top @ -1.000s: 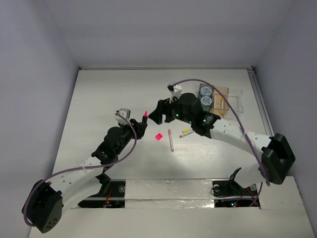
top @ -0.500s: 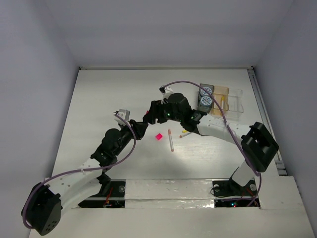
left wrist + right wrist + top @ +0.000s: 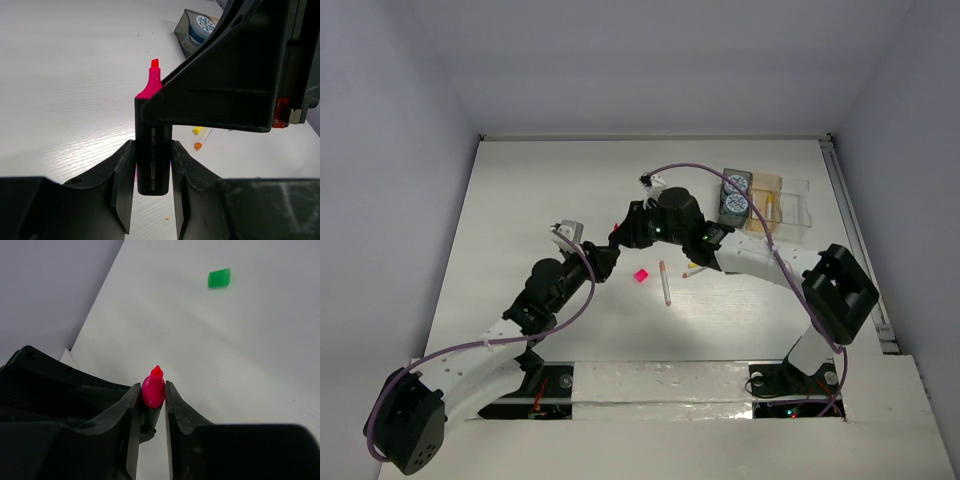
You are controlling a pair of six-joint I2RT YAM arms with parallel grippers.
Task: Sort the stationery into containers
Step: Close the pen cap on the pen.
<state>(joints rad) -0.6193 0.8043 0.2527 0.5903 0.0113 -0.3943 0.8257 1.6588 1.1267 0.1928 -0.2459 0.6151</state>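
An uncapped black highlighter (image 3: 153,160) with a pink tip (image 3: 154,389) stands upright above the table. My left gripper (image 3: 153,150) is shut on its lower barrel. My right gripper (image 3: 152,387) has come in from the right and is shut on the pink tip end, both jaws touching it. In the top view the two grippers meet left of centre (image 3: 613,243) and the highlighter between them is mostly hidden. A pink cap (image 3: 641,275) lies on the table just right of them. The containers (image 3: 782,203) stand at the back right, with two blue-white rolls (image 3: 735,195) in the dark grey one.
A pink-white pen (image 3: 665,283) and a yellow pen (image 3: 695,268) lie on the table right of the pink cap, under my right arm. A green cap (image 3: 219,278) lies on the table farther off in the right wrist view. Walls stand on three sides of the table.
My right arm moved a little left and down to the highlighter, and its jaws closed on the pink tip. The left arm has kept hold and barely moved.
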